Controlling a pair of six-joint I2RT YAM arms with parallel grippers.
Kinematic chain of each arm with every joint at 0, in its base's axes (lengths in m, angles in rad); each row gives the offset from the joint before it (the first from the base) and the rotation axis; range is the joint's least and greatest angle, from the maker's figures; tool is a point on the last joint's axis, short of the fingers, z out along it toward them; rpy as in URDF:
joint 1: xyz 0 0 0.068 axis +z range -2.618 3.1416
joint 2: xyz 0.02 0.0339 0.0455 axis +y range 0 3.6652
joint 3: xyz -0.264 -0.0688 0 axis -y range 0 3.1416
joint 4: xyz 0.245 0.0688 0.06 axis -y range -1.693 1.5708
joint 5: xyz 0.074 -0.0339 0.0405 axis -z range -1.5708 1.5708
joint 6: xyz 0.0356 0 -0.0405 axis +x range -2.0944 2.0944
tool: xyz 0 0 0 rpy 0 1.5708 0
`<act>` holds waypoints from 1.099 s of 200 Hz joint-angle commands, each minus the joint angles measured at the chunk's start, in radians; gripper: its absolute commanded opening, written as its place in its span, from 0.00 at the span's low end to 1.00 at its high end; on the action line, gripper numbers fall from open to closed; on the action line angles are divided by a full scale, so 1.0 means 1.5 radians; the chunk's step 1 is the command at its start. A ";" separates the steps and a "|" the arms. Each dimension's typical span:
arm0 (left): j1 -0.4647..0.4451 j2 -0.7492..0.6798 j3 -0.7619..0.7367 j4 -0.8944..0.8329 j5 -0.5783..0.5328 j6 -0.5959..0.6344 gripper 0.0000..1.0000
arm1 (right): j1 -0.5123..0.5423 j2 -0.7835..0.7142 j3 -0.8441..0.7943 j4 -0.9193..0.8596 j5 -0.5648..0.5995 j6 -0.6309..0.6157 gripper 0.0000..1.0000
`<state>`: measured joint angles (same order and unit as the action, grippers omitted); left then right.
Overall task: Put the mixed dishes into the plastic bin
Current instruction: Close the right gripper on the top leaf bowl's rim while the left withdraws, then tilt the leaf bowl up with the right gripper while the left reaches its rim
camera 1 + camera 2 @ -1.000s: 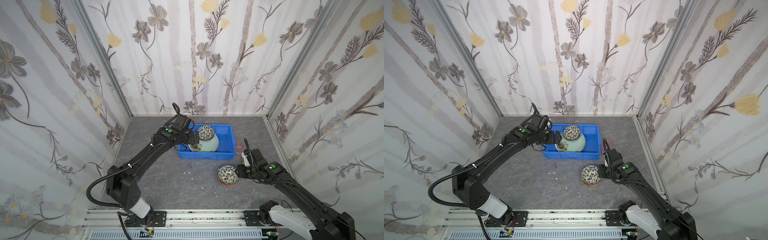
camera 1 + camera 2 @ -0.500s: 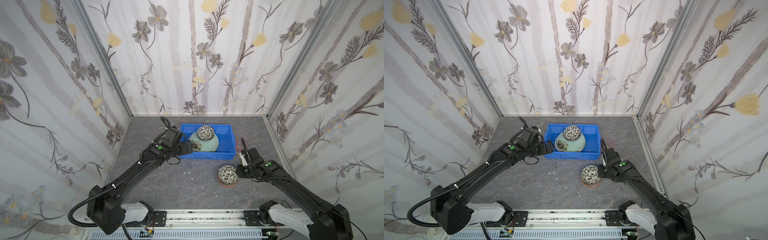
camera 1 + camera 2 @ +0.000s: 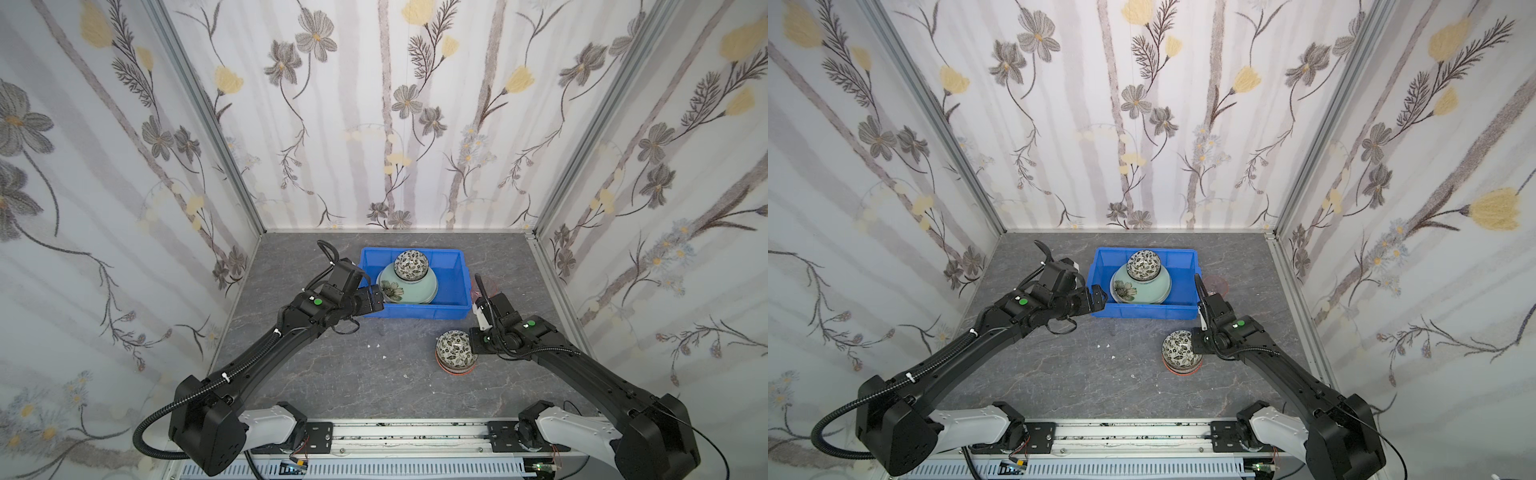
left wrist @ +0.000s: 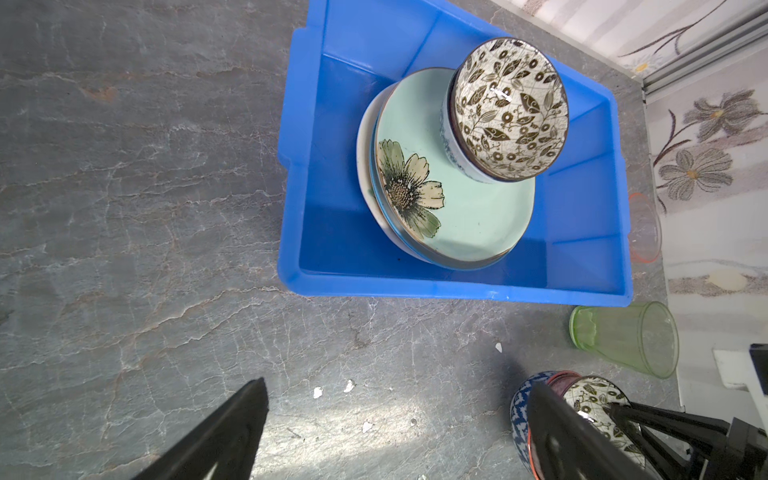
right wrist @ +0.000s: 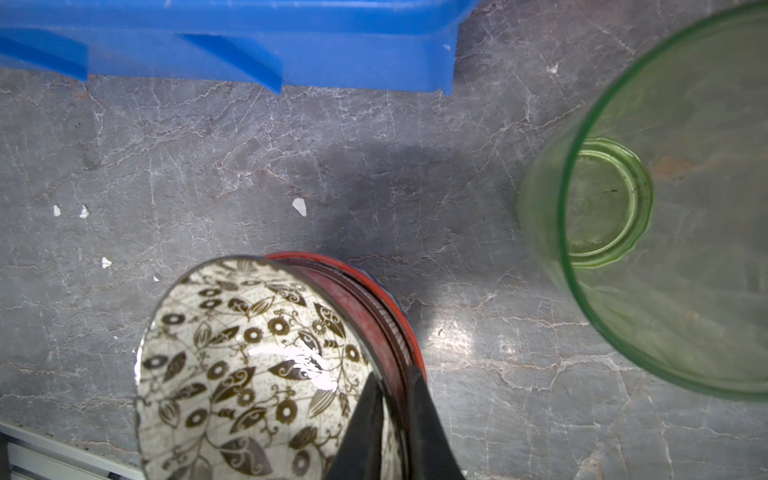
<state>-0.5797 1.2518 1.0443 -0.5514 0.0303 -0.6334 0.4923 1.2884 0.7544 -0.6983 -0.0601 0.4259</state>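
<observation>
Black-white bowl is clamped at its rim by the right gripper: one finger is seen inside the bowl and the other outside, against its wall. This bowl is nested in an orange-red bowl, and a blue-white bowl belongs to the same stack; its place is at the bottom of the stack. The stack is set on the grey table, near the front right corner of the blue bin but apart from it. A green tumbler is stood upright just beside the stack, and a pink tumbler is placed close to the bin's right wall. The left gripper is held over bare table by the bin's front left corner, its jaws spread wide with nothing between them. Inside the bin a mint plate with a flower print is laid on a pale plate, of which only an edge is shown. A matching bowl is seated on the mint plate, toward the bin's rear wall.
</observation>
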 commanded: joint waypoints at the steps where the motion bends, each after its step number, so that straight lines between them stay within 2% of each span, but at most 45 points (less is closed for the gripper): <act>1: 0.000 -0.023 -0.016 0.015 -0.004 -0.019 1.00 | 0.007 0.004 0.022 0.020 0.019 -0.003 0.08; 30: 0.000 -0.050 -0.041 0.015 -0.006 -0.032 1.00 | 0.017 0.014 0.036 0.006 0.031 -0.012 0.04; 142: -0.018 -0.133 -0.127 0.014 0.032 -0.116 1.00 | 0.047 0.030 0.101 -0.055 0.033 -0.048 0.00; 182: -0.052 -0.128 -0.125 0.014 0.025 -0.145 1.00 | 0.065 0.037 0.143 -0.085 0.035 -0.059 0.00; 220: -0.123 -0.089 -0.092 0.014 0.005 -0.180 0.99 | 0.083 0.056 0.185 -0.090 0.026 -0.062 0.00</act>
<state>-0.7147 1.0897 0.8745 -0.5442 0.0700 -0.8501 0.6048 1.3560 0.9958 -0.8539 -0.0154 0.3454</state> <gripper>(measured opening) 0.997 0.059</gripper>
